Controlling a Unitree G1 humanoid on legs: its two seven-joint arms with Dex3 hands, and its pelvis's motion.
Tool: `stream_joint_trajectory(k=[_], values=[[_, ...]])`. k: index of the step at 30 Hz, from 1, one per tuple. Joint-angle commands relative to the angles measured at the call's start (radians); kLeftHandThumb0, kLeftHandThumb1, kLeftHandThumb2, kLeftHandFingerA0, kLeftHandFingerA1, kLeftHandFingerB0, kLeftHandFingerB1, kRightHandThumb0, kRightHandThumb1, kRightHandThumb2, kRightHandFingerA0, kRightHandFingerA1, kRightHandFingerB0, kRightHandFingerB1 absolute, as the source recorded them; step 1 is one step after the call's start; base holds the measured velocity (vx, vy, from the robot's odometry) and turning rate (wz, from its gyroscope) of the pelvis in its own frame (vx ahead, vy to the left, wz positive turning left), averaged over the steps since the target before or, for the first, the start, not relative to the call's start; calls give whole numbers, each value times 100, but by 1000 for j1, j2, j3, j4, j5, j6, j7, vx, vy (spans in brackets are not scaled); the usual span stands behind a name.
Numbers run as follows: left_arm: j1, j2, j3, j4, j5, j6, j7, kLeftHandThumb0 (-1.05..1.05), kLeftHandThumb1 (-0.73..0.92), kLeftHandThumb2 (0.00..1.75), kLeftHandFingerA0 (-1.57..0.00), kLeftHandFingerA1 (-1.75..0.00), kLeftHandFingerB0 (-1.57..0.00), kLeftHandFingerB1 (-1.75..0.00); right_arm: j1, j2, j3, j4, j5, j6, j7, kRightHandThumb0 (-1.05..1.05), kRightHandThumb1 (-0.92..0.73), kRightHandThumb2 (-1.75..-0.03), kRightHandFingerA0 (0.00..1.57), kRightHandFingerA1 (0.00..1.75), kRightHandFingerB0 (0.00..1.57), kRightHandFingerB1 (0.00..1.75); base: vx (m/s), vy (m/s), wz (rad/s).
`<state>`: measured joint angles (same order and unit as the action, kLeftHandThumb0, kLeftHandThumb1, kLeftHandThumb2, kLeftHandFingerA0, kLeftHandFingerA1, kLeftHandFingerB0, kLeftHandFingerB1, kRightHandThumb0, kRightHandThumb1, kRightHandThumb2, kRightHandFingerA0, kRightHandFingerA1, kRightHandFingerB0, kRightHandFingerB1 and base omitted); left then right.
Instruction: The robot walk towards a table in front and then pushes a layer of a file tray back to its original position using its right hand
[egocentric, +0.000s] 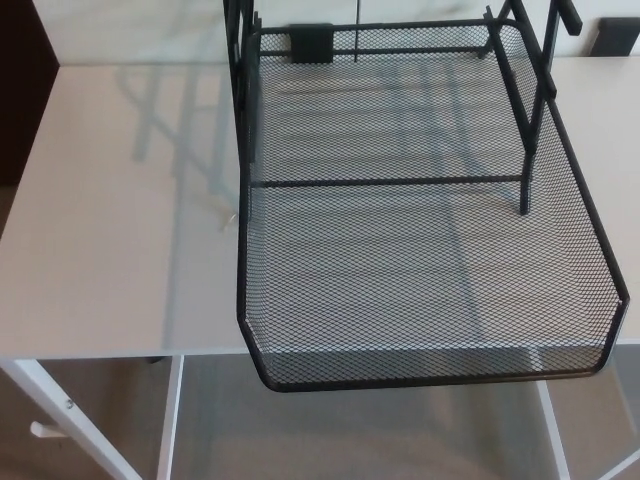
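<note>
Jutting out past the near edge of the table, the tray layer is sitting pulled forward from its frame, its front lip hanging over the floor while its back end is resting under the black uprights at the far side. The mesh bottom is lying flat and empty, so the pale tabletop is showing through it, and a thin crossbar is running across where the frame's front stops; that bar is marking roughly how far the layer needs to travel back. The layer is looking slightly skewed, its left side reaching a little nearer than its right, which suggests a push at the middle of the lip would keep it from jamming in the rails. Neither hand is showing in the head view, so whether the right hand's fingers are spread or closed I cannot tell, and nothing is touching the tray. The robot is appearing to stand close in front of the table, with the white legs showing below, so the approach is seeming nearly done and the push not yet begun.
</note>
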<state>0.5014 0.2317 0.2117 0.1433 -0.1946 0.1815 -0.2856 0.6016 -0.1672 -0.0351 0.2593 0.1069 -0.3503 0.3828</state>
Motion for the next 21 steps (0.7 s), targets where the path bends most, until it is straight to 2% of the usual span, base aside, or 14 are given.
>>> stream_joint_trajectory(k=[1, 3, 5, 9, 10, 11, 12, 15, 16, 18, 21], values=[[-5, 18, -1, -3, 20, -13, -1, -3, 52, 93, -36, -58, -17, -49, 185, -107, 75, -389, 120, 21, 174, -63, -46, -83, 61, 55, 45, 49, 0, 0, 0], [-4, 19, -2, 2, 20, -15, -4, -3, 53, 93, -36, -58, -17, -49, 229, -125, 84, -483, 144, 30, 180, -64, -46, -83, 61, 54, 44, 48, 0, 0, 0], [-5, 20, -2, 8, 19, -15, -7, -2, 53, 93, -35, -58, -16, -49, 301, -154, 106, -668, 177, 13, 180, -63, -48, -83, 60, 54, 43, 48, 0, 0, 0], [-2, 17, -1, -7, 15, 0, -3, -1, 53, 93, -33, -57, -16, -49, 362, -165, 133, -800, 168, -20, 163, -59, -48, -83, 55, 53, 42, 49, 0, 0, 0], [1, 17, -1, -15, 13, 7, -2, -1, 53, 93, -33, -57, -16, -49, 389, -172, 141, -847, 166, -24, 158, -55, -58, -59, 61, 39, 47, 35, 0, 0, 0], [1, 16, -1, -18, 13, 9, -2, -1, 53, 93, -33, -57, -16, -49, 399, -174, 143, -864, 164, -22, 155, -55, -58, -59, 61, 39, 47, 35, 0, 0, 0], [8, 20, -5, -23, 18, -3, -7, -1, 54, 94, -32, -57, -15, -49, 429, -179, 145, -918, 142, -46, 147, -53, -60, -59, 54, 38, 46, 36, 0, 0, 0], [3, 22, -6, -18, 24, -12, -4, -2, 53, 93, -34, -58, -16, -49, 480, -170, 138, -1012, 90, -90, 117, -52, -61, -59, 53, 37, 47, 35, 0, 0, 0], [-1, 20, -3, -15, 20, -1, 0, -2, 52, 93, -35, -58, -17, -49, 502, -146, 121, -1056, 32, -146, 93, -52, -62, -59, 51, 36, 46, 35, 0, 0, 0], [-3, 21, -2, -7, 21, -10, -2, -2, 52, 93, -36, -58, -17, -49, 506, -129, 105, -1075, -9, -180, 79, -51, -62, -59, 49, 36, 44, 35, 0, 0, 0], [-7, 23, -1, 10, 19, -16, -8, -3, 52, 92, -36, -58, -17, -49, 520, -41, 62, -1139, -140, -285, 19, -48, -62, -59, 40, 35, 39, 35, 0, 0, 0]])
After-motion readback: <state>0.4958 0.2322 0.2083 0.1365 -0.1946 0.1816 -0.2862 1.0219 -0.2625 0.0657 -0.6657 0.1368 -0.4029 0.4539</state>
